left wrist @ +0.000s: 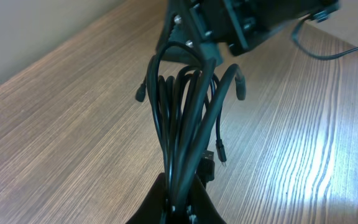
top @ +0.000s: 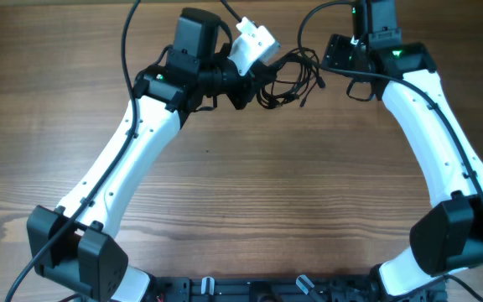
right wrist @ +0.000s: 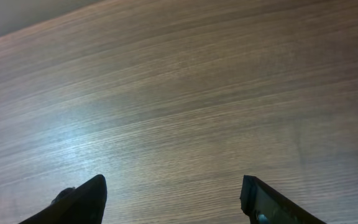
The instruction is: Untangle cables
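The cables (top: pixel 290 77) are a small bundle of thin black wires at the far middle of the table. My left gripper (top: pixel 254 88) is shut on the bundle's left end. In the left wrist view the cables (left wrist: pixel 182 118) rise as several looped strands from between my fingers (left wrist: pixel 179 202), with small plug ends sticking out. My right gripper (top: pixel 340 52) is open, just right of the bundle. In the right wrist view its fingers (right wrist: pixel 173 186) are spread wide with only bare table between them. The right gripper's black body (left wrist: pixel 229 25) sits just right of the bundle.
A thin black strand (top: pixel 360 91) loops from the right gripper; it also shows in the left wrist view (left wrist: pixel 319 53). The wooden table (top: pixel 250 193) stretches toward the front. The arm bases stand at the front left and right corners.
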### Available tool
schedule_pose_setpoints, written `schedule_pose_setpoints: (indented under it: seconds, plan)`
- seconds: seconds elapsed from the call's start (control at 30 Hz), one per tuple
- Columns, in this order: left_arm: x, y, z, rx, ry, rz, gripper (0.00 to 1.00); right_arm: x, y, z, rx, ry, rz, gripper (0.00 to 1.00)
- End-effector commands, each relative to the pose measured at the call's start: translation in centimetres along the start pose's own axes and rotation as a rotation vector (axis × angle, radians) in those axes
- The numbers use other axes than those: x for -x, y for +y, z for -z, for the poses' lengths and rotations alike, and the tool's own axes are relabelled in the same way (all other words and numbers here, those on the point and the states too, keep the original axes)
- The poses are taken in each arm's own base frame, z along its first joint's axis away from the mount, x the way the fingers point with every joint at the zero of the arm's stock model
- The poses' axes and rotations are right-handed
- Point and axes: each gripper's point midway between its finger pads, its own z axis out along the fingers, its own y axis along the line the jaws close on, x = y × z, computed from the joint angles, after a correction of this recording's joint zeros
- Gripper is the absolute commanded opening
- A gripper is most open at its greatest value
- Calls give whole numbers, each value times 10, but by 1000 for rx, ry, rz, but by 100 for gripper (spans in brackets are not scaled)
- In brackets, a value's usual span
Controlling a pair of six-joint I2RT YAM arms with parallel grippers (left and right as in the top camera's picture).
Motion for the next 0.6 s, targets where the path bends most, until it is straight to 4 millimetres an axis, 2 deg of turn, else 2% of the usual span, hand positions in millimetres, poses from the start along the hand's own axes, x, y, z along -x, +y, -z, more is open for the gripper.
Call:
schedule_pose_setpoints:
  seconds: [0.0, 0.07, 0.13, 0.17, 0.23, 0.3, 0.37, 0.43, 0.47, 0.5, 0.57]
  plan:
    - [4, 6, 11, 18, -19, 14, 6, 8, 27, 22, 184, -10, 97, 73]
    - [3, 13, 16, 26, -25, 23, 12, 8, 59, 45, 419, -11, 229, 73]
    - [1, 21, 23, 21, -38, 41, 17, 14, 73, 72, 554, -51, 299, 73]
    - [1, 24, 25, 17, -44, 48, 18, 14, 77, 80, 590, -63, 328, 73]
    - [-1, 34, 32, 29, -53, 64, 19, 12, 86, 108, 670, -112, 436, 74]
    - [-3, 42, 37, 46, -55, 76, 20, 8, 83, 122, 668, -130, 482, 78]
    - [-3, 44, 38, 50, -56, 78, 20, 3, 78, 119, 646, -100, 470, 81]
    - [-3, 44, 38, 51, -56, 78, 20, -1, 55, 95, 490, -23, 339, 81]
    - [-4, 46, 39, 61, -54, 79, 27, -11, 46, 77, 440, 46, 286, 79]
    - [-5, 48, 39, 73, -49, 81, 32, -15, 45, 69, 429, 76, 258, 77]
    - [-8, 56, 42, 101, -40, 94, 37, -26, 40, 47, 382, 153, 182, 65]
